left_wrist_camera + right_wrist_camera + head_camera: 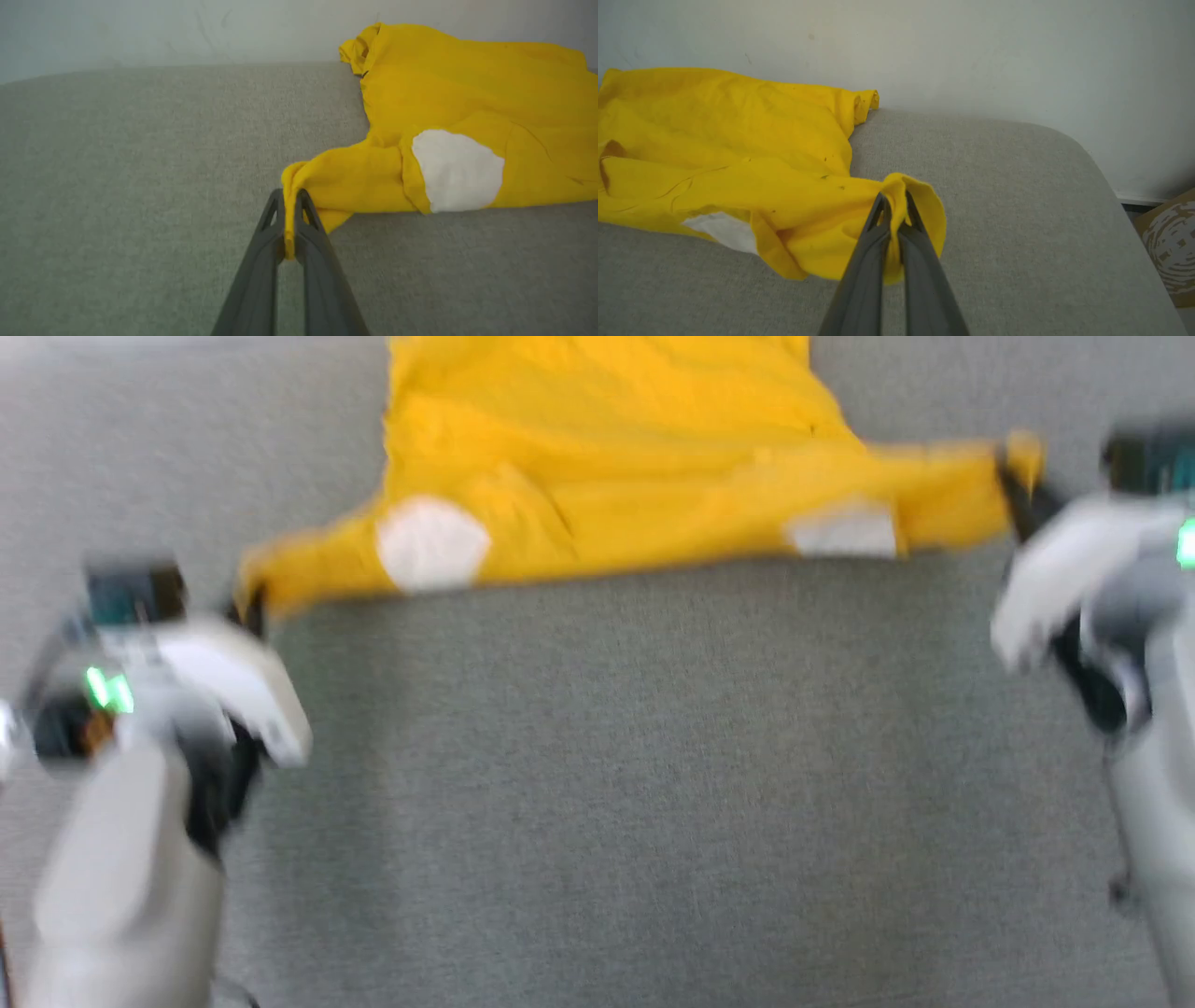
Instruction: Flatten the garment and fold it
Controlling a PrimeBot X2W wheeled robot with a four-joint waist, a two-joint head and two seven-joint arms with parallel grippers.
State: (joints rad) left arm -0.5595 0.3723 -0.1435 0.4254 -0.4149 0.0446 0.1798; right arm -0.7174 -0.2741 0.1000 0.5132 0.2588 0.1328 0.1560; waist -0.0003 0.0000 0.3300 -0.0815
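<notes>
The garment (616, 457) is a mustard-yellow T-shirt with white patches, spread across the far part of a grey cushioned surface (616, 784) and stretched sideways between my two grippers. My left gripper (250, 607) is shut on its left corner; the left wrist view shows the garment (448, 121) with a yellow fold pinched by the left gripper (289, 196). My right gripper (1013, 485) is shut on the right corner. In the right wrist view the garment (724, 154) bunches around the right gripper (894, 200). The head view is blurred.
A pale wall (971, 51) rises behind the cushion's far edge. The cushion's rounded right corner (1083, 154) drops off toward a brown cardboard box (1169, 242) on the floor. Bare grey fabric lies between the garment and me.
</notes>
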